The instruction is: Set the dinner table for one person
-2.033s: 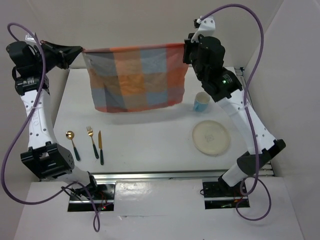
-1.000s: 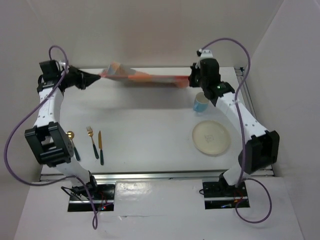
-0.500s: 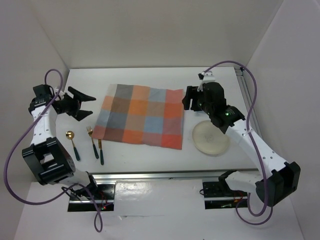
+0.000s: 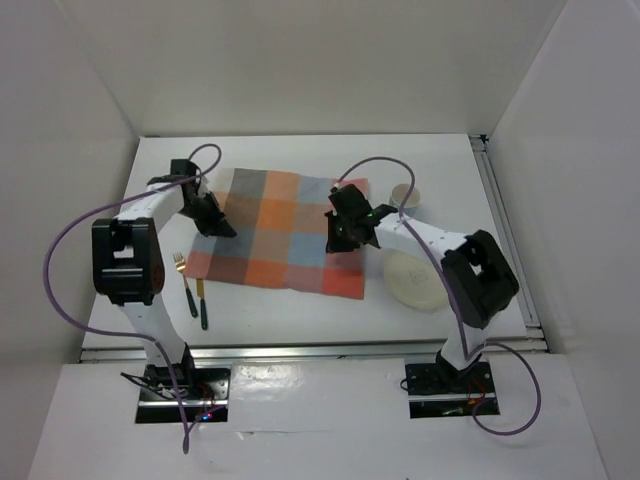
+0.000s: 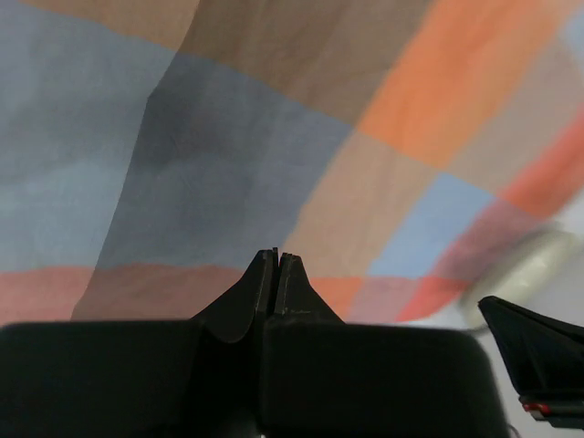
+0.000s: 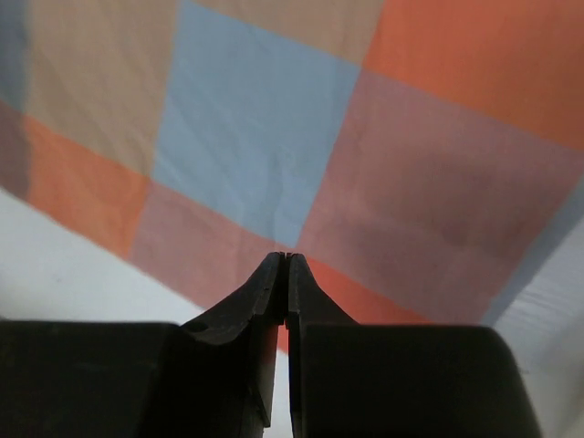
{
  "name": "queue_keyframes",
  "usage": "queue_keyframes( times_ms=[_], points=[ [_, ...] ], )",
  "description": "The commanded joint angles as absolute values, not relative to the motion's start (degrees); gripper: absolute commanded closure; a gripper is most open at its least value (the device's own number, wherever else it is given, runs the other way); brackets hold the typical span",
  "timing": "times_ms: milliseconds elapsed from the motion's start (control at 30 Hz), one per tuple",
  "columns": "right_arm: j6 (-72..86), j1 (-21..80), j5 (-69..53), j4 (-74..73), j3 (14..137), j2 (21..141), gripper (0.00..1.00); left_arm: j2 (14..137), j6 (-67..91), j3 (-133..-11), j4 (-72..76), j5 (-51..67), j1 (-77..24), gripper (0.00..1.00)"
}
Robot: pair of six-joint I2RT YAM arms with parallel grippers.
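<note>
Left of centre on the dinner table, the checked cloth mat lies spread flat. Over its left edge, the left gripper has its fingers pressed together, empty. The right gripper, over its right half, is likewise closed on nothing.

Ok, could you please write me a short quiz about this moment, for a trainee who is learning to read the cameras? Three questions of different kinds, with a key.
1. True or false: the checked mat lies spread flat on the dinner table.
2. In the top view, where do the fork and knife lie?
A) by the mat's near left corner
B) beyond the mat's far edge
C) at the mat's right edge
3. Fill in: in the wrist views, the left gripper and right gripper hang above the mat, each with its fingers ____.

Key: 1 true; 2 A; 3 shut.
</note>
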State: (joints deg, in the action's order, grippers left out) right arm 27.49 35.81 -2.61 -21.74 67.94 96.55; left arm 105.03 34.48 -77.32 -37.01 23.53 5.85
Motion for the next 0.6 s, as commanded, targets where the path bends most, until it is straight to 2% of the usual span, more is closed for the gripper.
queue_keyframes(
  times_ms=[0,233,467,567],
  points=[
    [32.3,35.9,1.0,-23.0,69.9,100.9,0.99,108.4,32.7,-78.3,-39.6,12.7,2.4,1.0],
    [33.8,35.4,12.7,-28.5,69.9,109.6,0.99,112.4,33.3,-77.1,-39.6,9.4,-3.2,1.0],
    [35.9,31.9,16.4,-31.3,67.0,112.9,1.0,112.9,33.3,-77.7,-41.4,8.3,-4.2,1.0],
    [36.5,30.3,17.0,-31.3,65.6,112.4,1.0,112.3,32.8,-79.0,-41.9,7.6,-4.2,0.9]
  ],
)
